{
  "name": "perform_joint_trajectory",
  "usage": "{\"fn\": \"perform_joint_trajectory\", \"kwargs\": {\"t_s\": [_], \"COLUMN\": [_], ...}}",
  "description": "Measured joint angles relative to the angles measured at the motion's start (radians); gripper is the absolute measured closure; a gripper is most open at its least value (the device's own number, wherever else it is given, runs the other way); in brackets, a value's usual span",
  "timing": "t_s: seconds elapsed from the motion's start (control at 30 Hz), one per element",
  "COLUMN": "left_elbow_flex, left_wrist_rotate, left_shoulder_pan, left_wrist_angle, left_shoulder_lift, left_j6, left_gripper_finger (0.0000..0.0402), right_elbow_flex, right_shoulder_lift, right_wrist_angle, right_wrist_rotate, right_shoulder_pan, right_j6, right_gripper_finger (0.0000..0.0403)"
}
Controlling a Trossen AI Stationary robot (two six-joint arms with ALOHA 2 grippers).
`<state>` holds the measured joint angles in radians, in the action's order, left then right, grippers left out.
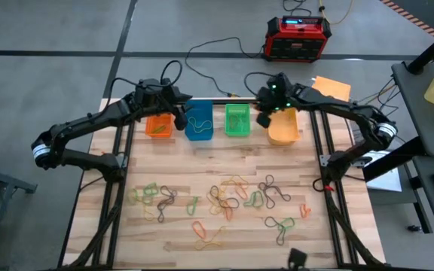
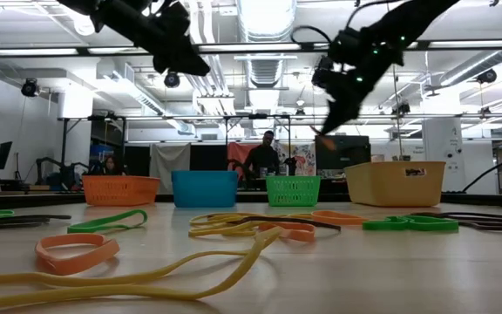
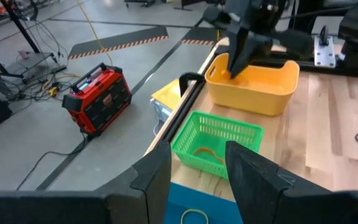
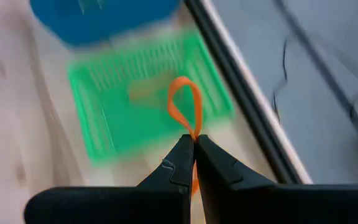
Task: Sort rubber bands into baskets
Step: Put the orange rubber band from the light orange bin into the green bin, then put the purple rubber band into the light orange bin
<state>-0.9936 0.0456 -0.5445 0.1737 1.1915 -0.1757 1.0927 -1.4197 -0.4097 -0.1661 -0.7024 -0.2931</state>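
Observation:
Four baskets stand in a row along the table's far edge: orange (image 1: 158, 126), blue (image 1: 199, 124), green (image 1: 237, 120) and yellow-orange (image 1: 283, 126). Several rubber bands (image 1: 224, 199) in green, orange, yellow and black lie scattered on the near half of the table. My right gripper (image 4: 193, 146) is raised over the green basket (image 4: 148, 93), near the yellow-orange one, and is shut on an orange rubber band (image 4: 185, 106). My left gripper (image 3: 194, 168) hangs open and empty above the blue basket (image 3: 191, 208), near the orange one. My right gripper pinches the orange rubber band partway along between its two fingertips. The fingers slant down toward the left. The loop sticks out past the fingertips, lifted clear of the table and above the baskets (image 2: 325, 139).
A red-and-black box (image 1: 298, 38) with cables sits on the floor beyond the far edge. An orange sheet (image 1: 330, 86) lies at the far right corner. A small black object (image 1: 297, 258) sits at the near edge. A person (image 2: 267, 157) stands in the room behind.

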Motion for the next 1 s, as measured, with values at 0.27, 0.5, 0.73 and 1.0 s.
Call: {"fn": "perform_joint_trajectory", "kwargs": {"t_s": [0.27,0.5,0.73,1.0], "left_elbow_flex": [0.000,0.000,0.000,0.000], "left_wrist_rotate": [0.000,0.000,0.000,0.000], "left_shoulder_pan": [0.030,0.048,0.055,0.083], "left_wrist_angle": [-0.005,0.001,0.000,0.028], "left_shoulder_lift": [0.000,0.000,0.000,0.000], "left_j6": [0.000,-0.003,0.000,0.031], "left_gripper_finger": [0.0264,0.0264,0.0264,0.0264], "right_elbow_flex": [-0.002,-0.002,-0.002,-0.002], "right_shoulder_lift": [-0.112,-0.150,-0.134,-0.012], "right_wrist_angle": [0.284,0.302,0.278,0.020], "right_wrist_rotate": [0.009,0.005,0.002,0.000], "right_shoulder_pan": [0.077,0.076,0.076,0.129], "right_j6": [0.214,0.292,0.294,0.322], "right_gripper_finger": [0.0394,0.0366,0.0302,0.0262]}}
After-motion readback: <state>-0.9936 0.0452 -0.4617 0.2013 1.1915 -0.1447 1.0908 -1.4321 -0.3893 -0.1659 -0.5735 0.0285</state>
